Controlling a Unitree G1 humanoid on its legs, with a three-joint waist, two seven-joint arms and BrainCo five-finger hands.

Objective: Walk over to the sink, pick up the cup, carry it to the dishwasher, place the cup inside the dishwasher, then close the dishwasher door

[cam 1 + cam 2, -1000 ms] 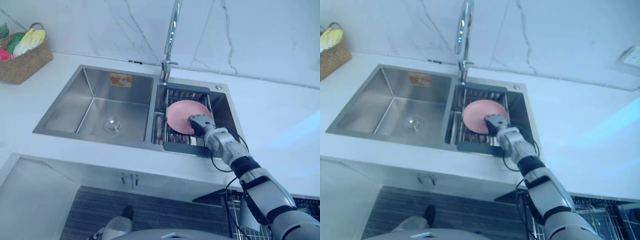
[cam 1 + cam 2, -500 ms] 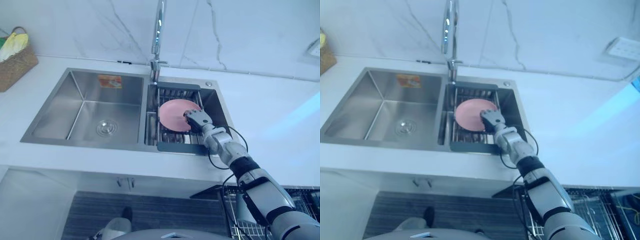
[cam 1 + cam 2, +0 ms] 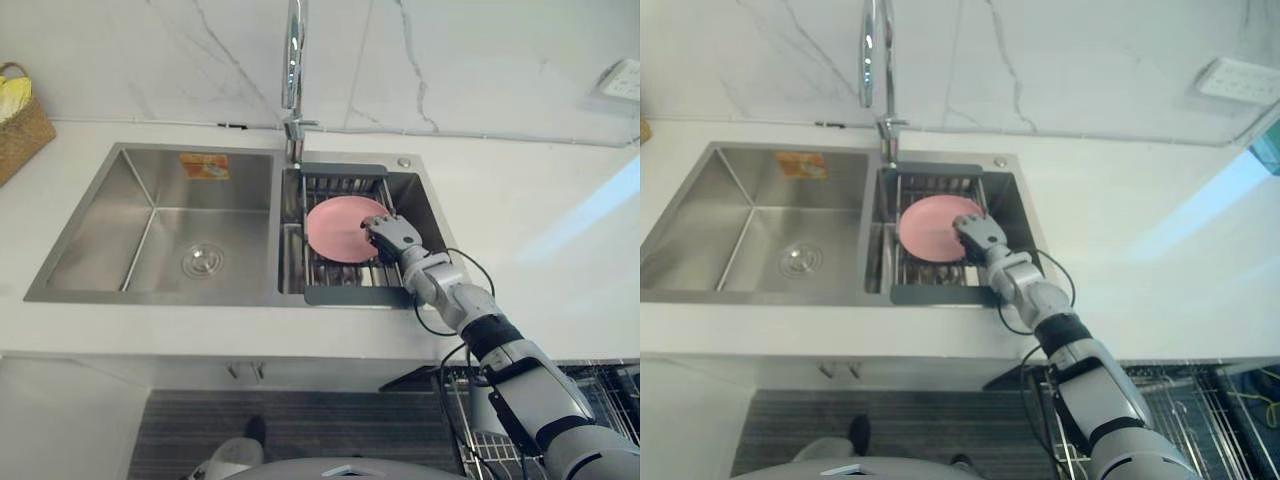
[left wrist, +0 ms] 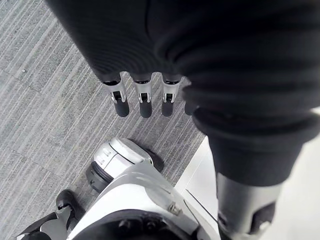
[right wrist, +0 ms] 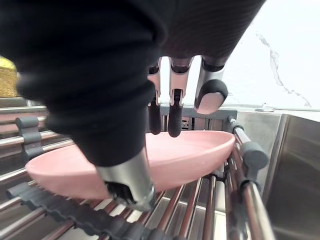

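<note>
My left hand [image 4: 142, 97] hangs over the grey floor [image 4: 40, 100], fingers straight and loose. Well to the left of my right hand [image 3: 393, 236], an orange sticker [image 3: 203, 166] sits on the back wall of the sink [image 3: 100, 230]; its print is too small for me to read. Under that hand I see a shallow pink dish [image 3: 335, 228], plain and smooth, lying on the rack [image 3: 345, 295] in the right basin. The fingers [image 5: 175, 117] are partly curled, with their tips just above the dish. The thumb [image 5: 127, 177] sits by its near rim, not clamped.

pink dish [image 3: 338, 228] — rim partly behind right hand [image 3: 392, 236] | basket [image 3: 22, 135] cut by frame edge | faucet [image 3: 293, 60] top cut off
</note>
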